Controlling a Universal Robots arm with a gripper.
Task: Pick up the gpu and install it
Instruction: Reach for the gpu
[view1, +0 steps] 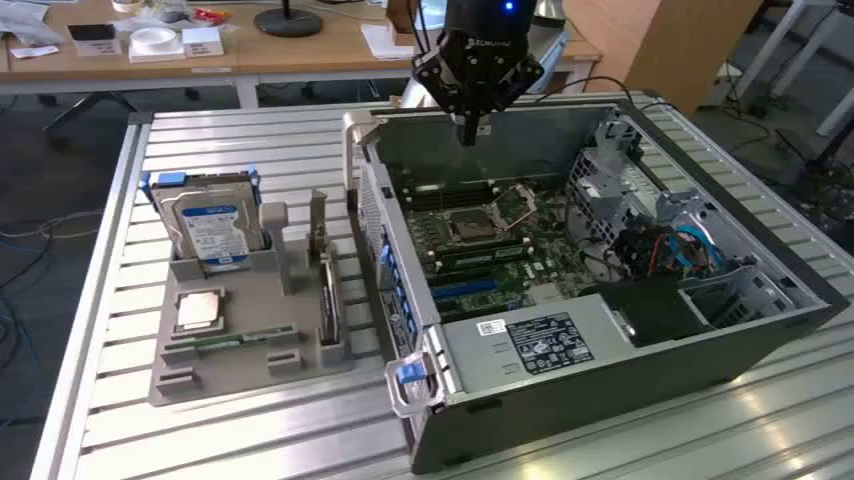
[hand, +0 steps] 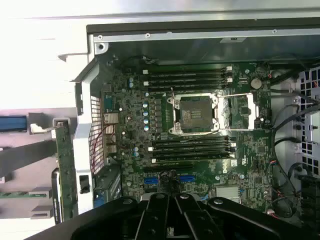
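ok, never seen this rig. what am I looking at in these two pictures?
One robot arm ends in a gripper, shut and empty, hanging over an open PC case. The exterior view is from a camera off the arm; the wrist view looks down from the arm at the motherboard. On the metal table beside the case sits a grey tray with a hard drive, a chip, a memory stick and the gpu, standing on edge, not yet picked up.

The thin dark gpu (view1: 330, 300) stands on edge in the grey holder (view1: 200, 378) beside the case (view1: 601, 385).
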